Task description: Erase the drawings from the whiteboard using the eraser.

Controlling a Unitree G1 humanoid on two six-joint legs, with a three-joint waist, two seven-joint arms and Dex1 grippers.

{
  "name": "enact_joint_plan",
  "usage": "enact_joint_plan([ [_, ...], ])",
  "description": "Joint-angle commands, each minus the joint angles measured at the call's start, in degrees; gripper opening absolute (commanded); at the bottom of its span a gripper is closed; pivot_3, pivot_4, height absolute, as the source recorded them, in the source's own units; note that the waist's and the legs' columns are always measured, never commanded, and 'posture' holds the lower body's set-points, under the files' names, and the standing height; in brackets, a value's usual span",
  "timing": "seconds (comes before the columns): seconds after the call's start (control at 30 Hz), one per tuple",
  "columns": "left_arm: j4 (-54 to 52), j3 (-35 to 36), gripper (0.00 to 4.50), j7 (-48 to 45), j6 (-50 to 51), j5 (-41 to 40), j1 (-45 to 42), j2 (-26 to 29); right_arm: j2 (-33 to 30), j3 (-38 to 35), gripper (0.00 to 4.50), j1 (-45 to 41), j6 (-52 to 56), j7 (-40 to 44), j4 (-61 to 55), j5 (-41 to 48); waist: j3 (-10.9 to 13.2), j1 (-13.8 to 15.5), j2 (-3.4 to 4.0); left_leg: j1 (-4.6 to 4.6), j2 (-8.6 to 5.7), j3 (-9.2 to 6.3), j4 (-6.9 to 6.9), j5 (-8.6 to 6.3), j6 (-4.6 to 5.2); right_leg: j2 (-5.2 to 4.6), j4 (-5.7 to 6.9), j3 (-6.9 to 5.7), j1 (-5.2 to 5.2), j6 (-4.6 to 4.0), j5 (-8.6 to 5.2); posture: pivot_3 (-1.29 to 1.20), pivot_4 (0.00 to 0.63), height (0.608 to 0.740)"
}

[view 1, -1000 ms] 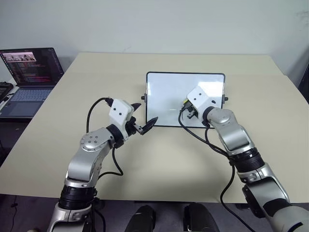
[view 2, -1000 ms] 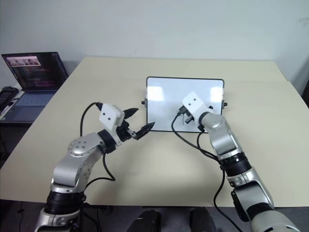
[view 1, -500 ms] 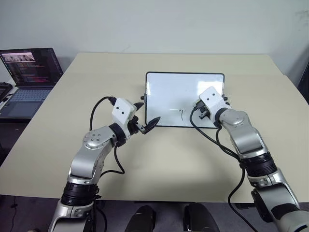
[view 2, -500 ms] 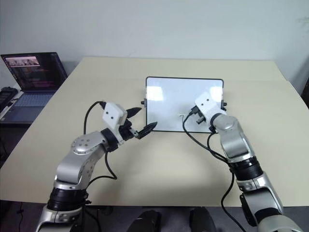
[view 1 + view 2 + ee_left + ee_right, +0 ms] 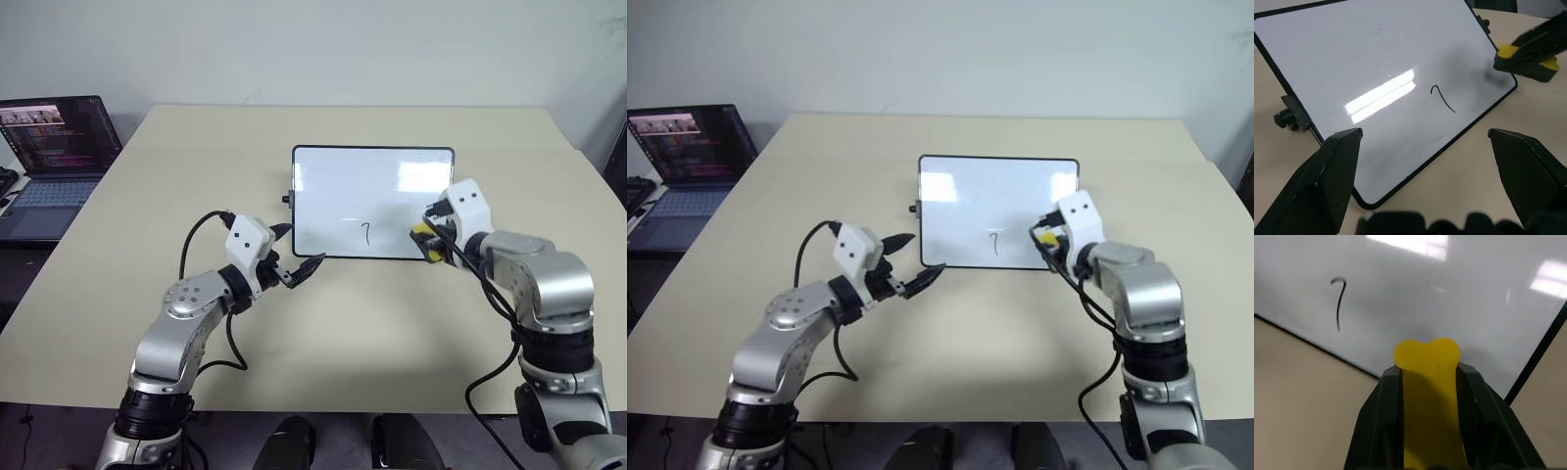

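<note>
The whiteboard point(image 5: 372, 186) stands tilted at the table's middle. The only drawing, a thin dark 7-like mark point(image 5: 366, 233), sits low on the board near its front edge. My right gripper point(image 5: 431, 233) is shut on the yellow eraser point(image 5: 422, 235), which hovers at the board's front right corner, to the right of the mark. In the right wrist view the eraser point(image 5: 1427, 382) pokes out between the black fingers point(image 5: 1382, 421) over the white surface. My left gripper point(image 5: 302, 245) stands open beside the board's front left corner, holding nothing.
An open laptop point(image 5: 54, 147) sits on a lower desk at the far left. The beige table point(image 5: 392, 323) reaches back to a plain wall. A black knob point(image 5: 1284, 119) sticks out of the board's left side.
My right gripper has carried the eraser from the lower middle of the board to its front right corner, rolling the wrist, and the 7-like mark now shows. The left gripper drew back slightly.
</note>
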Motion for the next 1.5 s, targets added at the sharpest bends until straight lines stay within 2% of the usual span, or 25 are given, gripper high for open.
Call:
enact_joint_plan([
  [0.03,-3.3,0.6,4.50,-0.8,0.7,-1.4,0.0,1.3,1.8,-1.1,1.09,1.4,2.5,-2.4,-4.1,1.5,0.0,-0.1,0.01,0.01,0.00,0.01,0.00,-0.03,0.05,0.00,0.02,0.01,0.00,0.00,0.00,0.00,0.150,0.740],
  [0.47,-3.1,0.5,4.50,-1.3,1.2,-1.5,-0.9,1.6,1.6,-0.2,1.09,-0.4,1.5,-5.8,-3.0,3.3,0.0,-0.1,0.04,0.03,-0.01,0.02,0.01,-0.02,0.05,0.05,0.07,-0.01,-0.01,0.00,0.00,0.00,0.150,0.740],
  [0.6,-3.0,0.3,4.50,-1.1,0.9,-1.2,-0.8,1.5,1.1,2.3,1.09,-2.6,-5.2,-6.5,-0.9,2.4,0.0,-0.1,0.04,0.03,-0.01,0.04,0.01,-0.02,0.05,0.05,0.08,0.00,-0.01,0.00,0.00,0.00,0.150,0.740],
  [0.73,-2.6,0.0,4.50,-1.1,0.4,-0.6,-0.6,1.7,-0.7,9.2,1.09,-4.5,-17.5,-6.4,2.7,-0.8,0.0,-0.3,0.04,0.04,0.00,0.05,0.00,-0.02,0.04,0.06,0.07,0.00,-0.01,0.01,0.00,0.00,0.150,0.740],
  [1.07,-2.9,0.5,4.50,-0.1,0.6,0.0,-0.3,1.9,4.8,20.3,1.09,-7.9,-36.4,-5.7,15.3,-5.2,0.0,-0.3,0.04,0.04,0.00,0.03,0.01,0.02,-0.03,0.05,0.06,0.01,-0.01,0.00,0.00,0.00,0.150,0.740],
  [1.5,-6.5,2.1,4.50,1.8,2.4,-0.8,2.2,2.9,6.2,21.0,1.09,-14.0,-46.8,-4.6,27.8,-9.6,0.0,-0.3,0.04,0.04,0.00,0.02,0.01,0.02,-0.03,0.08,0.07,0.02,-0.03,0.00,0.00,0.00,0.150,0.740],
])
